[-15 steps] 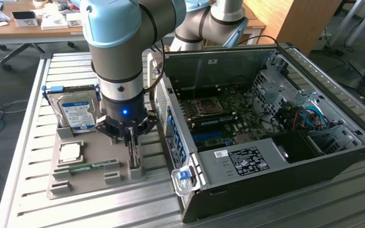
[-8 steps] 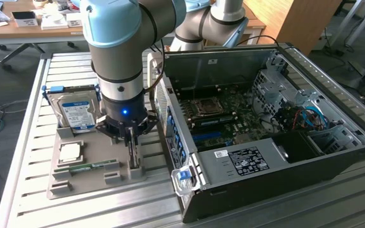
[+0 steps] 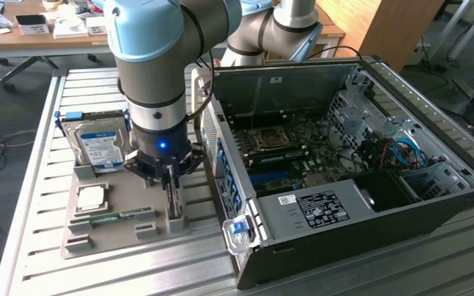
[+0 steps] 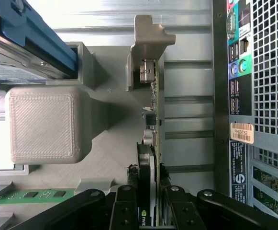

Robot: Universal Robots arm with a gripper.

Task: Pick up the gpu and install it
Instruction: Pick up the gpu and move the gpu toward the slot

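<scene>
Pincer (image 4: pixel 150 199) clenched on the gpu (image 4: pixel 156 120), which stands on edge in its slot along the tray's (image 3: pixel 112 239) edge nearest the case (image 3: pixel 369 216); I judge this the pickup step, grip made, card not yet lifted; freeing it seems to call for a straight pull clear of the slot posts
</scene>
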